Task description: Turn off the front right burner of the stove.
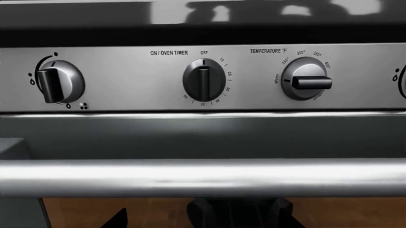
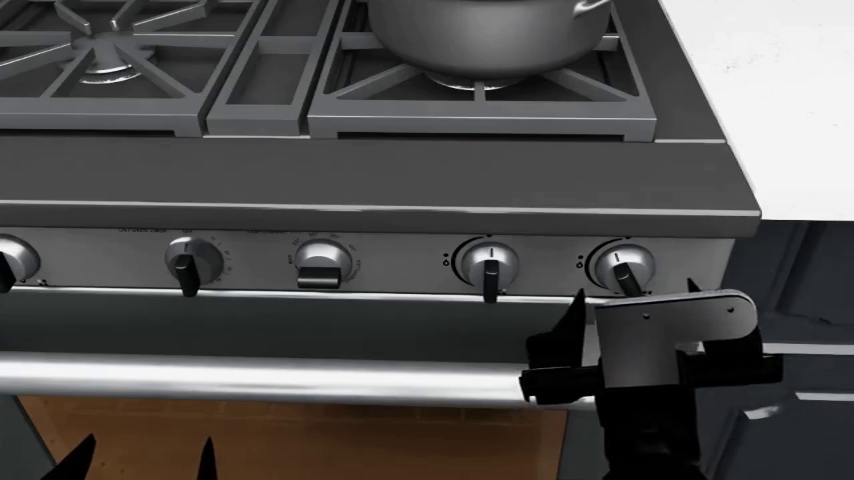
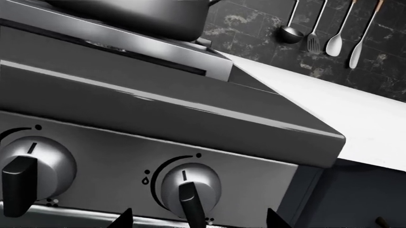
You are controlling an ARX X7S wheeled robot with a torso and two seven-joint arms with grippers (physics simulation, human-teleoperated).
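My right gripper [image 2: 635, 293] hangs open before the stove [image 2: 374, 180], fingers spread either side of the far-right knob [image 2: 622, 266] below the front right burner [image 2: 478, 82], which sits under a pot [image 2: 481, 30]. Close off-centre and I slip off the pointer — or drift onto the neighbouring knob [image 2: 489, 262].

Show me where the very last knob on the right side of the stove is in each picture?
Head view: the rightmost knob sits at the panel's right end, just above the right gripper.
Right wrist view: it is low in the middle, between the fingertips.
Left wrist view: not in it.
Shared landmark: the pot above it shows in head and right wrist views.
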